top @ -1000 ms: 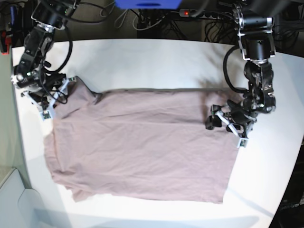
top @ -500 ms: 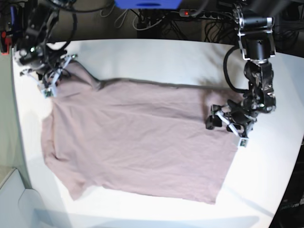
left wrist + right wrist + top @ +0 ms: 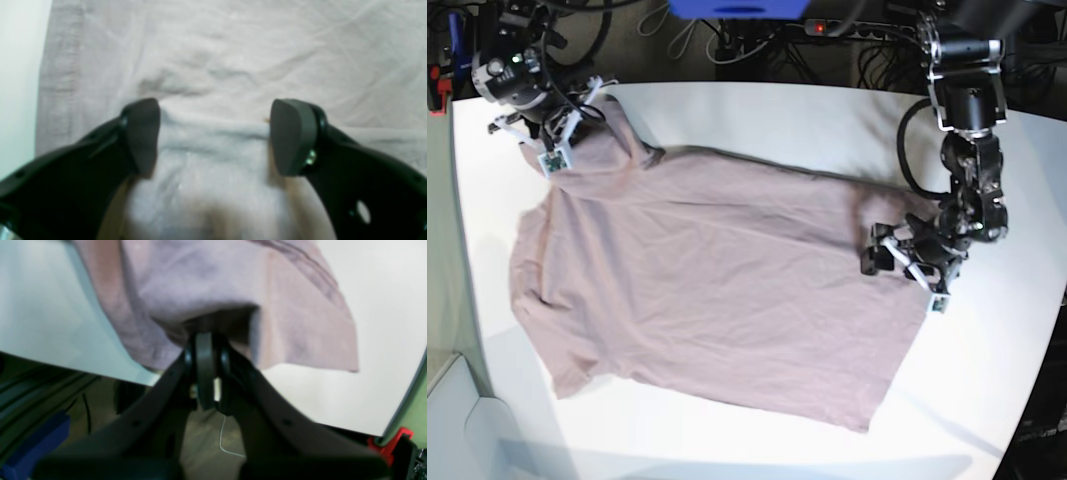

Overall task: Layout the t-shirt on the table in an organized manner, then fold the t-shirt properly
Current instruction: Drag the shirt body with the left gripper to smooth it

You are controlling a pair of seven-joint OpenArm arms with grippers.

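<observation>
The plain dusty mauve-pink soft fabric t-shirt (image 3: 707, 290) lies spread over the middle of the large smooth white table (image 3: 757, 115), skewed, its far corner drawn toward the upper left of the base view; there the right gripper (image 3: 555, 125) is clenched on a bunch of the cloth, presumably to pull that sleeve end out and square the garment; at the right of the frame the left gripper (image 3: 905, 262) rests on the shirt's edge with its jaws spread wide, seemingly pinning that side as an anchor rather than pinching it. The right wrist view shows what the base view cannot; the black fingers (image 3: 204, 373) are pressed together with fabric gathered above them and ending short of the table's rim. The left wrist view shows both dark pads (image 3: 141, 133) well apart, with a low ridge of cloth between them, and the hem at the left of the frame beside bare tabletop.
</observation>
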